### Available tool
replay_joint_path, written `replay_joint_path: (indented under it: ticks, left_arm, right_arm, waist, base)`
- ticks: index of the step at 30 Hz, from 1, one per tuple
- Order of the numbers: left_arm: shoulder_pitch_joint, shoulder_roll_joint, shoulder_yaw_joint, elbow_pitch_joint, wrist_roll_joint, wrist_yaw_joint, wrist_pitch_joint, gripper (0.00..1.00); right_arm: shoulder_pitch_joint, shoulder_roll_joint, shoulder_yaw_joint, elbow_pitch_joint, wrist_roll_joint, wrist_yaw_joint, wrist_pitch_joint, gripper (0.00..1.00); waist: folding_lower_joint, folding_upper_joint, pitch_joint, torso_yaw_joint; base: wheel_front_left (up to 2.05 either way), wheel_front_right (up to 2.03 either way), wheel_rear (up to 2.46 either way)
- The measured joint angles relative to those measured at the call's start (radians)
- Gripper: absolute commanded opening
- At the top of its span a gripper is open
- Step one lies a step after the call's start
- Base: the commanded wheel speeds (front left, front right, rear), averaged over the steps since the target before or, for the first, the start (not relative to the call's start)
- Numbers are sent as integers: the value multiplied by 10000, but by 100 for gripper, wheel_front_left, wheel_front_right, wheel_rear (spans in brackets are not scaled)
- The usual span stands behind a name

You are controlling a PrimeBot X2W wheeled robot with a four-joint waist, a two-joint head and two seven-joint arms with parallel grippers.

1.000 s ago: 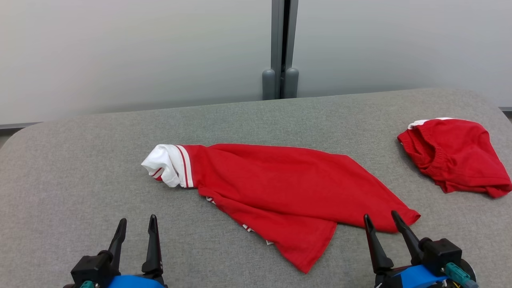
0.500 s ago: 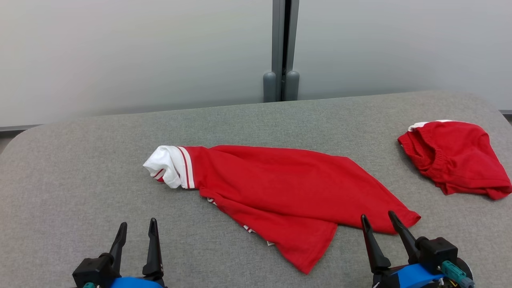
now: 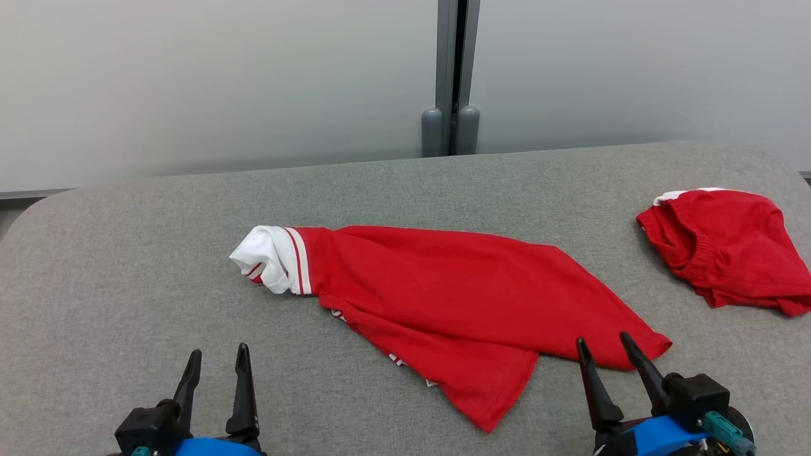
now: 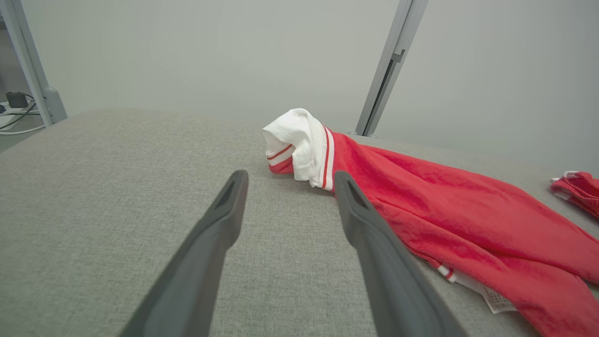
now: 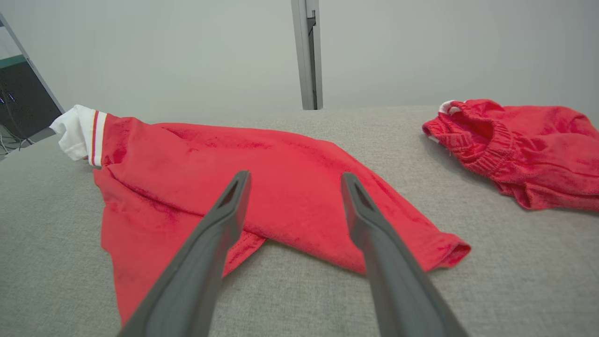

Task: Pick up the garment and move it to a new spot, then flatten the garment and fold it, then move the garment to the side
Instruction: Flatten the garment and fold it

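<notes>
Left tool (image 3: pixel 219 349): fingers spread wide, nothing between them. It sits nearer the robot than the garment (image 3: pixel 456 285), short of its left end and clear of the cloth.

Right tool (image 3: pixel 602 339): fingers also spread, empty. The tips stand just beside the garment's near right corner; whether they touch it cannot be told.

The garment is red and lies stretched crosswise on the grey bench (image 3: pixel 127 253), loose and creased, not folded. Its white cuff (image 3: pixel 269 259) with red stripes is bunched up at the left end. A pale label (image 4: pixel 496 299) shows from under the garment's near edge.

A second red piece (image 3: pixel 728 247) with an elastic band lies crumpled well apart to the garment's right. A grey post (image 3: pixel 451 69) rises beyond the garment, past the bench's far edge.
</notes>
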Motion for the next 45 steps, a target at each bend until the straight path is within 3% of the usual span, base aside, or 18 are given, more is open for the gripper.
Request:
replay_joint_path:
  ticks: [4,8,9,16,20,24,26,27,28,29,35,45]
  left_arm:
    - [0,-35,42,-19,19,-8,-2,100]
    - [-14,-69,61,-27,92,-63,-2,100]
    - [-49,-82,56,-23,107,-67,-2,100]
    - [-315,-102,17,-8,198,-153,-2,100]
    - [-475,-119,-21,6,280,-184,-2,100]
    - [-563,-155,-25,6,332,-196,-2,100]
    - [-574,-167,-8,0,357,-198,-2,100]
    - [-576,-167,10,8,359,-199,-2,100]
    - [-578,-171,27,6,368,-199,-2,100]
    - [-579,-180,52,12,370,-199,-2,100]
    - [-580,-303,134,25,460,-184,-2,100]
    - [-576,-541,148,63,571,-343,-2,100]
  right_arm:
    - [-13,12,-462,245,-128,0,-2,100]
    - [-244,-4,-1730,663,-871,0,253,100]
    - [-440,-4,-2236,809,-1367,0,504,100]
    - [-1370,-2,-3285,1973,-2441,2,1584,100]
    - [-1889,-6,-3549,2821,-2500,0,1843,100]
    - [-2329,-25,-3595,3791,-1649,0,2109,100]
    - [-2572,-81,-3570,4119,-1187,-2,2146,40]
    - [-2662,-102,-3524,4217,-1022,-8,2065,40]
    - [-2735,-117,-3440,4274,-932,-19,1958,14]
    - [-2808,-113,-3338,4286,-907,-19,1856,0]
    - [-3670,-50,-2788,3252,-1473,0,1452,0]
    - [-5756,-1302,-1089,431,-1889,0,2640,0]
  waist:
    - [0,0,73,22]
    - [0,0,200,51]
    - [0,0,293,72]
    - [0,1,676,224]
    - [0,0,906,388]
    - [0,0,1096,568]
    - [0,0,1157,635]
    - [0,0,1179,656]
    - [0,0,1195,671]
    - [0,0,1202,675]
    - [0,0,1145,606]
    - [0,0,1051,744]
  base:
    - [0,0,0]
    - [0,0,0]
    - [0,0,0]
    - [0,0,0]
    - [0,0,0]
    - [0,0,0]
    - [0,0,0]
    - [0,0,0]
    - [0,0,0]
    - [0,0,0]
    - [0,0,0]
    - [0,0,0]
